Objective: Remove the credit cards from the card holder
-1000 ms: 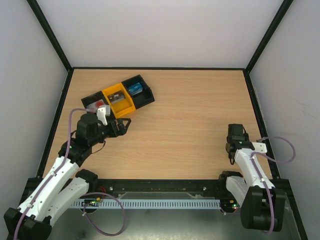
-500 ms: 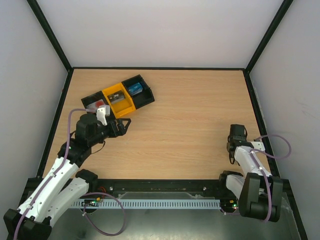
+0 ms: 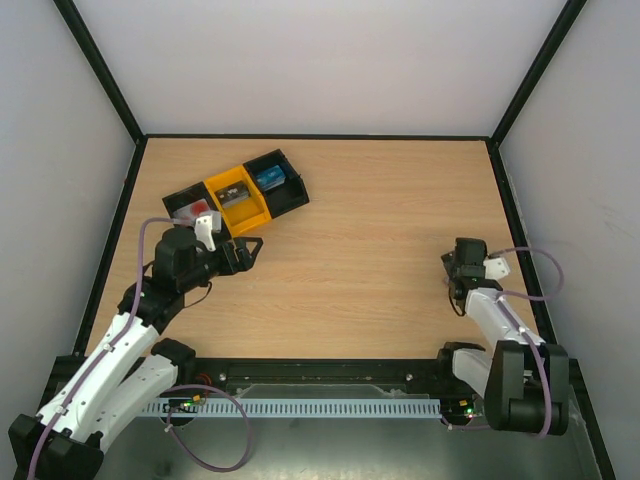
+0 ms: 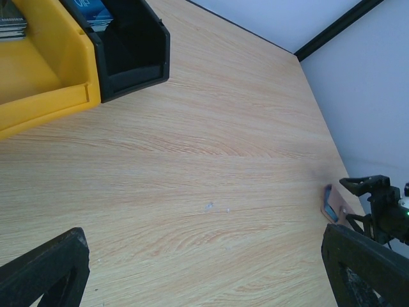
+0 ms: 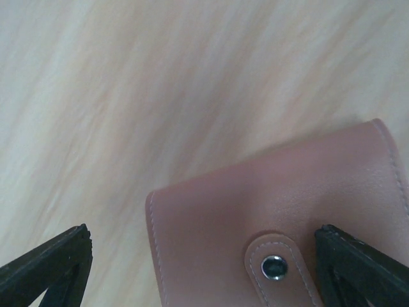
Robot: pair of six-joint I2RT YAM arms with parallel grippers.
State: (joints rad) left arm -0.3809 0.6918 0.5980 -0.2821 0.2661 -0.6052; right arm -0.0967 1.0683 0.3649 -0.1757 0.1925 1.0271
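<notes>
Clearly, from above, my left gripper (image 3: 245,250) sat by the black-and-yellow tray (image 3: 283,203) near the worktop's far left corner. My right gripper (image 3: 455,272) hung low near the right edge, toward the near side, and it covered the card holder there.

Through my left wrist camera, my left gripper (image 4: 203,256) stood released with nothing between its fingers. The card holder (image 4: 329,203) showed as a small sliver far off by the right edge, just beside my right gripper (image 4: 377,204).

Through my right wrist camera, my right gripper (image 5: 204,256) was spread wide and grasped nothing. The card holder (image 5: 268,204) lay flat directly beneath, shut by its snap tab (image 5: 275,267), with no credit cards showing. Its upper edge ran tilted across the gap between my fingers, but the frame cut off the rest, so I could not tell its long axis. My right arm was plainly the nearer one.
</notes>
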